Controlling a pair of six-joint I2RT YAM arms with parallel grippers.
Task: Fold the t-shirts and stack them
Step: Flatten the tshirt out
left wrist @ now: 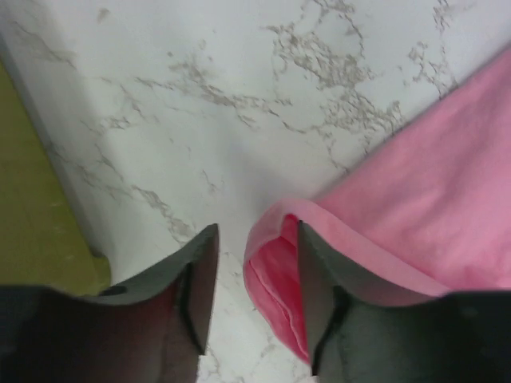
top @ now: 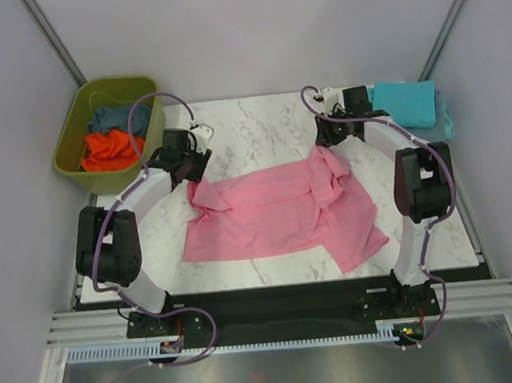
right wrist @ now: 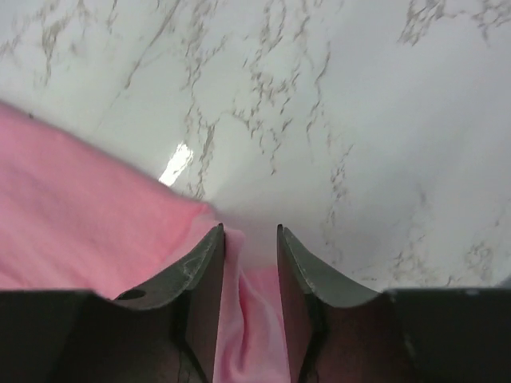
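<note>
The light pink t-shirt (top: 275, 212) lies spread and rumpled across the middle of the marble table (top: 260, 125). My left gripper (top: 193, 174) is at the shirt's far left corner. In the left wrist view its jaws (left wrist: 257, 231) stand open, and a fold of the pink cloth (left wrist: 431, 199) rests against the right finger with a gap to the left one. My right gripper (top: 327, 141) is at the far right corner. Its jaws (right wrist: 250, 230) are open a little, and loose pink cloth (right wrist: 72, 215) lies between them. A folded turquoise t-shirt (top: 406, 102) sits at the back right.
An olive-green tub (top: 71, 157) stands on the table's back left corner, holding an orange t-shirt (top: 111, 150) and a slate blue one (top: 119, 120). Grey walls close in on both sides.
</note>
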